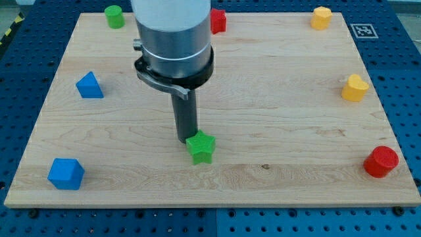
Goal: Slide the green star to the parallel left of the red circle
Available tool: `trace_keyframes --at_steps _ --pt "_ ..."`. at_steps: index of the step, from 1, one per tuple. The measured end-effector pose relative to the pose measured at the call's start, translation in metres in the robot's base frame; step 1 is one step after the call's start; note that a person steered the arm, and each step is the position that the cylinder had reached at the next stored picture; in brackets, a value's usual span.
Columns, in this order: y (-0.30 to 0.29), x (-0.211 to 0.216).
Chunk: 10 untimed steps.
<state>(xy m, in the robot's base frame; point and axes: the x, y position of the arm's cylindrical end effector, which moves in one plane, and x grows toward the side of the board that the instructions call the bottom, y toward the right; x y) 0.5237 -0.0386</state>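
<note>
Tip (186, 139): bare rod, no jaws to open or close; touching green star (201, 148) at its 10 o'clock edge. Star position: board centre-bottom, well apart from red circle (381, 162) at 3 o'clock. Step in hand, by judgement: push phase, barely begun. Next move: shift contact to 9 o'clock face, push toward 3 o'clock, stop just beside circle. Surface: wooden board (276, 105), on blue perforated table (408, 79). Room: not visible.
</note>
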Motion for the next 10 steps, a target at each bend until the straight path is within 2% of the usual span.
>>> trace_keyframes --at_steps 2,5,8,10 --pt "0.006 0.030" --pt "-0.007 0.050" --pt "0.029 0.051" --pt "-0.018 0.041"
